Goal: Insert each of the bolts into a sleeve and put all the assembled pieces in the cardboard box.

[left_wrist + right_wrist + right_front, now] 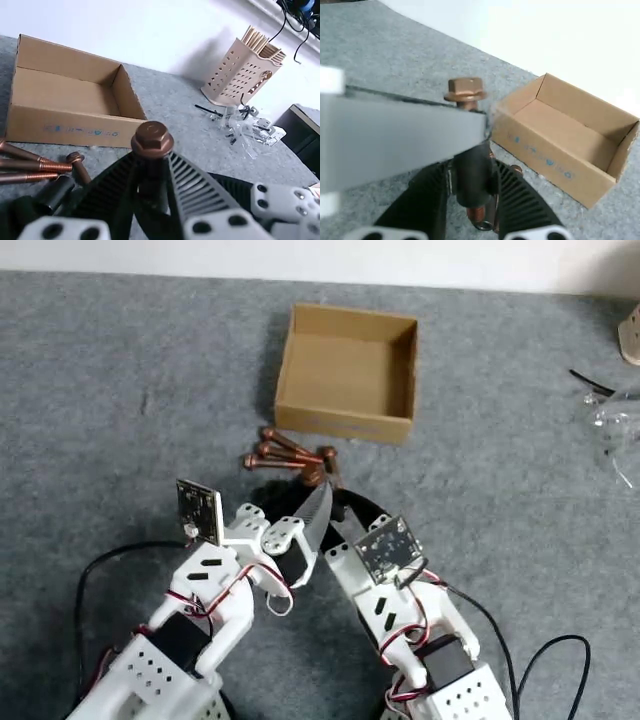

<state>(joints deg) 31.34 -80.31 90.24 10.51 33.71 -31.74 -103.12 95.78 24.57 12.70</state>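
Left jaws pinching a bolt (152, 141) under its head, right jaws pinching the sleeve (472, 172) around it, loose bolts (285, 452) beside cardboard box (345, 425) toward the table's (100, 390) far edge.

Grey felt covering (120, 370) spans the bench. White wall (150, 30) behind the far edge. Perforated beige holder (245, 72) at the far right corner.

Bolt (152, 141): copper-toned metal, glossy. Sleeve (472, 175): black, matt, smooth. Box (340, 425): brown cardboard, matt. Table cover (120, 390): grey felt-like cloth, rough. Left gripper fingers (197, 187): black ribbed plastic. Arm shells (215, 585): white smooth plastic.
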